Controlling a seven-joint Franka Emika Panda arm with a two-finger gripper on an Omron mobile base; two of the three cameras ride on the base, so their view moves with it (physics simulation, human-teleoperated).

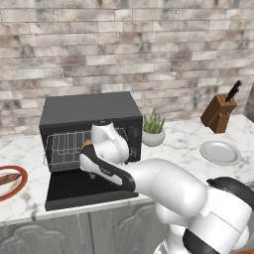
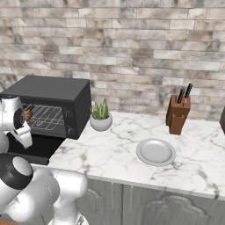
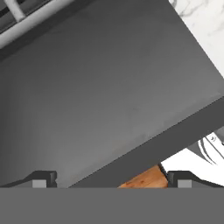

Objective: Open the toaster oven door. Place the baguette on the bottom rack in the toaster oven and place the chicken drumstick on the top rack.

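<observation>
The black toaster oven (image 1: 89, 110) (image 2: 52, 90) stands on the counter. Its door (image 1: 74, 191) (image 3: 100, 87) is folded down flat in front. A small golden-brown chicken drumstick (image 1: 88, 144) (image 2: 27, 115) lies inside on a silver wire rack (image 1: 67, 146) (image 2: 47, 116); I cannot tell which of the two racks. The long brown baguette (image 1: 8, 179) rests on a red-rimmed plate (image 1: 20, 187) at the far left. My gripper (image 3: 111, 180) hovers just above the open door, facing it, open with nothing between its fingertips (image 3: 43, 180).
A potted plant (image 1: 153, 130) (image 2: 101, 116) stands right of the oven. Further right lie a grey plate (image 1: 220, 152) (image 2: 155, 152) and a wooden knife block (image 1: 219, 113) (image 2: 178, 113). A brick wall backs the marble counter (image 2: 110, 154).
</observation>
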